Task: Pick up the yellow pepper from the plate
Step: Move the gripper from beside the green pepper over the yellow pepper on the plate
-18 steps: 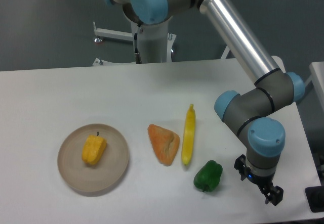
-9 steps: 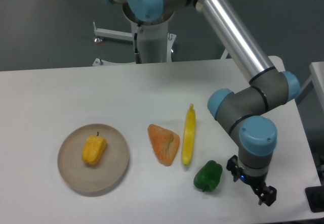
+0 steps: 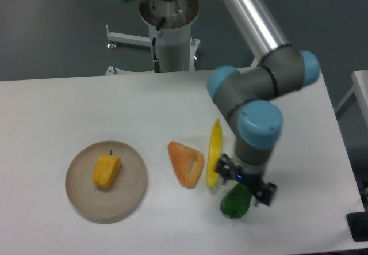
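white table (image 3: 69, 105) holds the plate (image 3: 131, 198) cradling the yellow pepper (image 3: 106, 170) at nine o'clock of the gripper (image 3: 246, 180), whose jaws i cannot tell apart.

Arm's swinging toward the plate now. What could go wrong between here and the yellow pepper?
1. The gripper sits high over the green pepper and beside the long yellow chili; a low sweep could knock either.
2. The orange wedge also lies between the gripper and the plate, so it may get clipped.
3. The yellow pepper lies tilted on its side and could roll when the jaws close.
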You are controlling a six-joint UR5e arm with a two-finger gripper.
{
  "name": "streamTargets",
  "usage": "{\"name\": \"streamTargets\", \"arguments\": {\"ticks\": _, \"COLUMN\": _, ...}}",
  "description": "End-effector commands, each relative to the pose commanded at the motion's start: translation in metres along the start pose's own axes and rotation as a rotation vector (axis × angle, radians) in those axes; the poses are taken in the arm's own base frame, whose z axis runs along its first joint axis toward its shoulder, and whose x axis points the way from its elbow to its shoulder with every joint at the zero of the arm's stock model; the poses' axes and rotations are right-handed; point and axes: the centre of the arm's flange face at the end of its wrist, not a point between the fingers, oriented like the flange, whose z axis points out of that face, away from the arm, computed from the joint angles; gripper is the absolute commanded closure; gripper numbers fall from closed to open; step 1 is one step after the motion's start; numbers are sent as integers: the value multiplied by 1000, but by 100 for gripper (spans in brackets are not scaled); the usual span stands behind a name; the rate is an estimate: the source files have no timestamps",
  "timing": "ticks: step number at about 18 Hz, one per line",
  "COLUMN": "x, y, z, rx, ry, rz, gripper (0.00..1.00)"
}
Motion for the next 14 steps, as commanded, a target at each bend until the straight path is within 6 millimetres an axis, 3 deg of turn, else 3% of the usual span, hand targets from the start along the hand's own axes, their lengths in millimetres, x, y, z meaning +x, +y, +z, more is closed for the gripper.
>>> {"name": "streamTargets", "arguments": {"ticks": 4, "x": 66, "y": -13, "z": 6, "rx": 4, "ry": 69, "rz": -104, "gripper": 0}}
{"name": "streamTargets", "arguments": {"ticks": 9, "x": 135, "y": -31, "z": 15, "rx": -11, "ry": 107, "rz": -137, "gripper": 0}}
{"name": "streamTargets", "arguments": {"ticks": 12, "x": 164, "y": -41, "z": 28, "rx": -20, "ry": 114, "rz": -118, "gripper": 0}}
{"name": "streamTargets", "arguments": {"ticks": 14, "x": 171, "y": -42, "z": 40, "rx": -11, "ry": 103, "rz": -119, "gripper": 0}}
